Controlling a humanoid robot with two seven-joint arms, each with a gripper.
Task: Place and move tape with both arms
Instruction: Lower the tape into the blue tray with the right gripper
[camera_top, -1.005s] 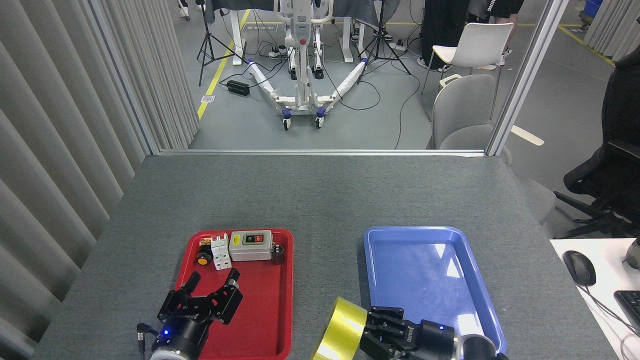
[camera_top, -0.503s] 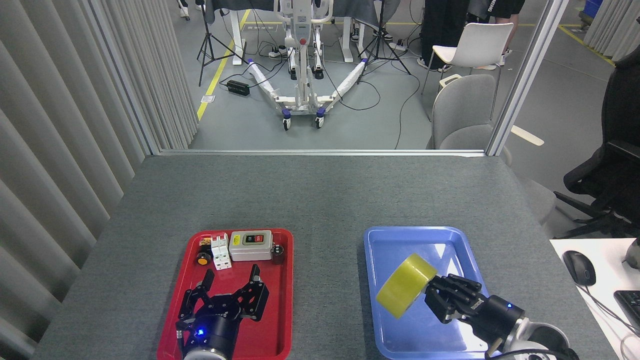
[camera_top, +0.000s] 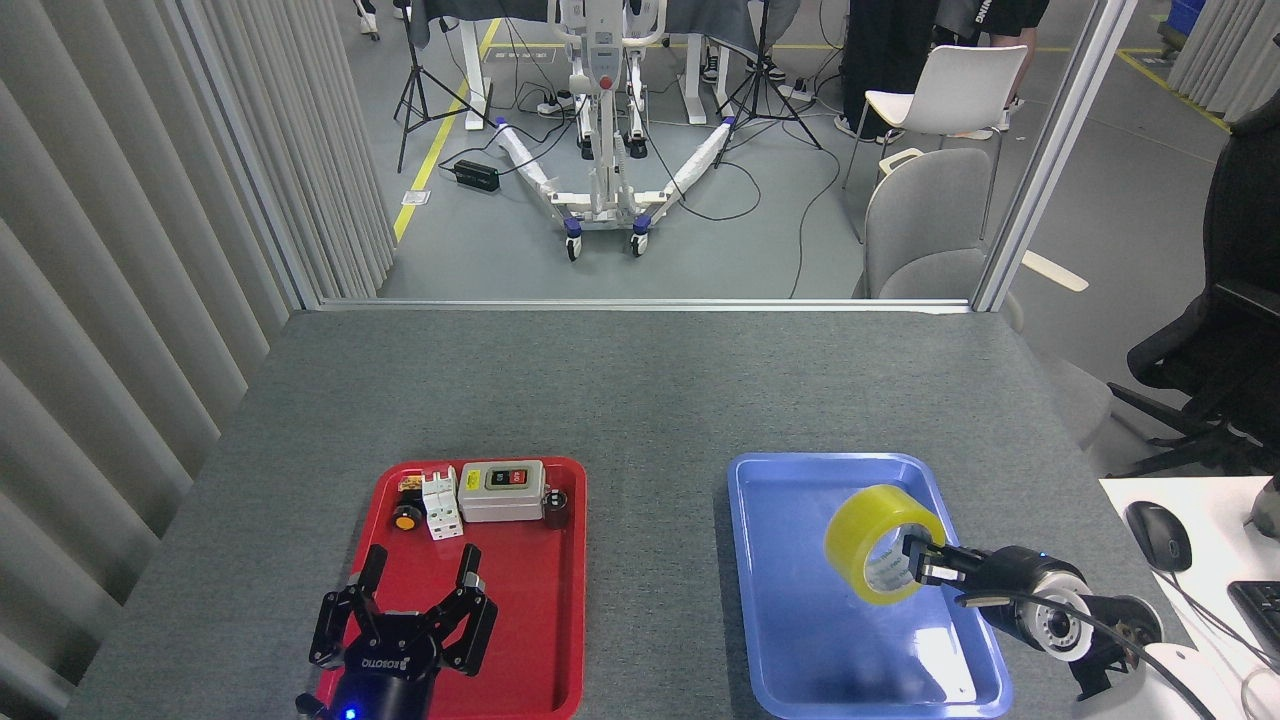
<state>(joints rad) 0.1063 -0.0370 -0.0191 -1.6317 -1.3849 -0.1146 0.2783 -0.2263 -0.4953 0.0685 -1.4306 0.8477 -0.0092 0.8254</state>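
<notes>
The tape (camera_top: 880, 540) has travelled from beside the blue tray (camera_top: 790, 620) to above its right half and has turned so its core faces the viewer, which suggests placement is near. The right gripper (camera_top: 922, 562) grips its rim, wrist reaching in from the right. The left gripper (camera_top: 405, 625) hovers spread and empty over the red tray (camera_top: 560, 640).

Single head view; looks forward and down over grey table (camera_top: 640, 390); near edge close below; workshop floor (camera_top: 650, 250) beyond.
</notes>
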